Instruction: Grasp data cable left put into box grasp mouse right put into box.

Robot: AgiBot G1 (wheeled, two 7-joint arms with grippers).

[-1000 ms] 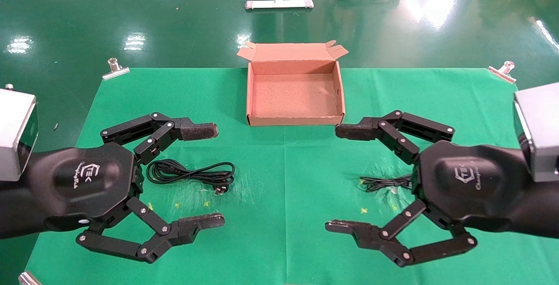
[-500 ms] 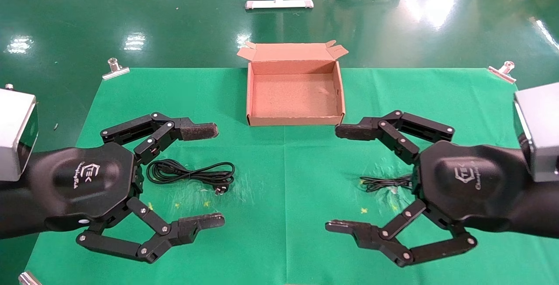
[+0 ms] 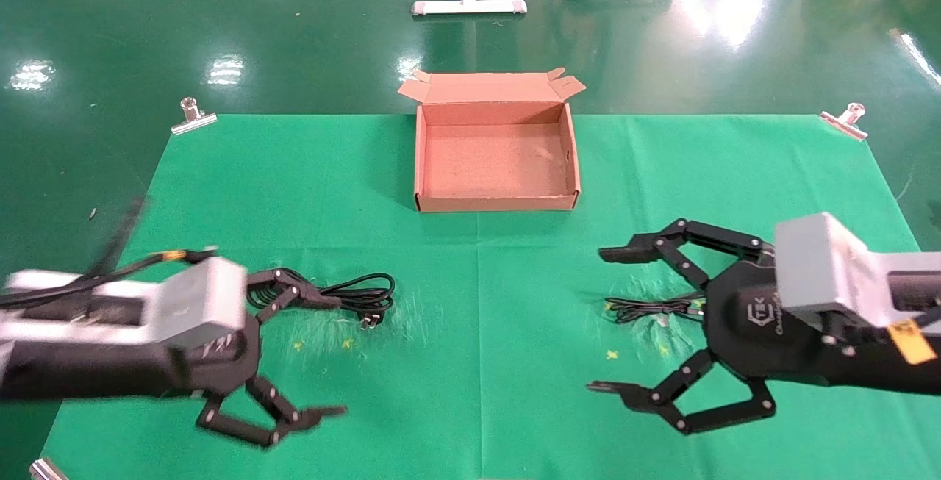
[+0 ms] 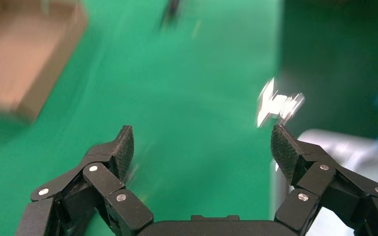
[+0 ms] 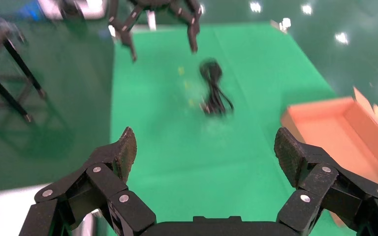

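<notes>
From my head view I see the whole green mat (image 3: 478, 303): the box (image 3: 496, 204) at its far middle edge, the data cable (image 3: 345, 295) on my left side and the mouse (image 3: 650, 309) on my right. My left wrist view shows none of the cable, mostly blurred mat, a smeared corner of the box (image 4: 27, 64) and my own spread fingers (image 4: 123, 150). My right wrist view looks across the mat and catches the data cable (image 5: 214, 91) with my left gripper (image 5: 160, 46) beyond it, plus one side of the box (image 5: 344, 132).

The data cable is a thick black cord lying in long flat loops, its pronged plug at the end nearer the mat's centre. The mouse is a thin bunch of black wire, partly hidden behind my right gripper (image 3: 604, 320). The box is brown cardboard, shallow, open, flaps along its far edge.

My left gripper (image 3: 316, 355) is spread wide, empty, its far finger over the cable's loops; whether it touches them I cannot tell. My right gripper is also wide, holding nothing, with the wire between its fingers.
</notes>
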